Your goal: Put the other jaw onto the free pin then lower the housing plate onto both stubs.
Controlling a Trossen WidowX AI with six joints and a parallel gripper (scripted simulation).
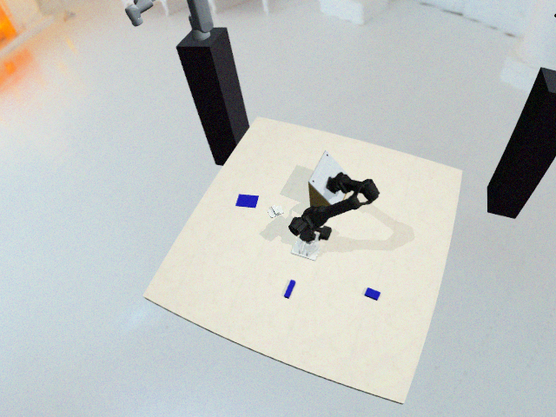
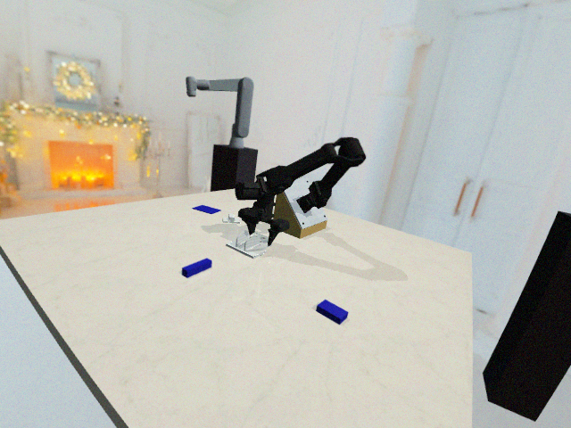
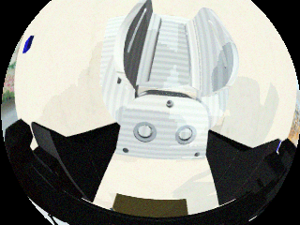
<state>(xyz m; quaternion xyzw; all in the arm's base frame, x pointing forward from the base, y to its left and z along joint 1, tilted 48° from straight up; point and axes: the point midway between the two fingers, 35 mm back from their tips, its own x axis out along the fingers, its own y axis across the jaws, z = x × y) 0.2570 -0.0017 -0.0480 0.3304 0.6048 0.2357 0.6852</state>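
Housing plate (image 3: pixel 161 121), partly behind claw (image 1: pixel 309 233) (image 2: pixel 262 234) (image 3: pixel 161 161).

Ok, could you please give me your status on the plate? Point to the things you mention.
Jaws shut on white plate (image 3: pixel 161 123). Seating unclear from here. Blue blocks (image 1: pixel 289 288) (image 2: pixel 196 267) off to the side, not in the way.
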